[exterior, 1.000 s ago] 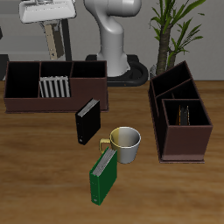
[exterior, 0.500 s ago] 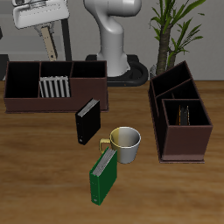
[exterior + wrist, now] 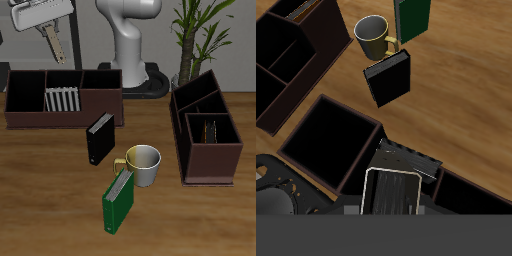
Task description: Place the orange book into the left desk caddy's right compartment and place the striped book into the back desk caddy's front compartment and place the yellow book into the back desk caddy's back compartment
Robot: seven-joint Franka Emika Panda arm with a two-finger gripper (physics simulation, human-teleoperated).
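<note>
The gripper (image 3: 51, 44) hangs high above the back desk caddy (image 3: 30, 117), holding the yellow book; its jaws are closed on it. Directly below the jaws, the striped book (image 3: 62, 99) stands upright in the caddy's middle compartment, apart from the fingers. Farther from the jaws, toward the table's front edge, a black book (image 3: 98, 138) stands just outside the caddy, then a mug (image 3: 144, 163) and a green book (image 3: 118, 200).
</note>
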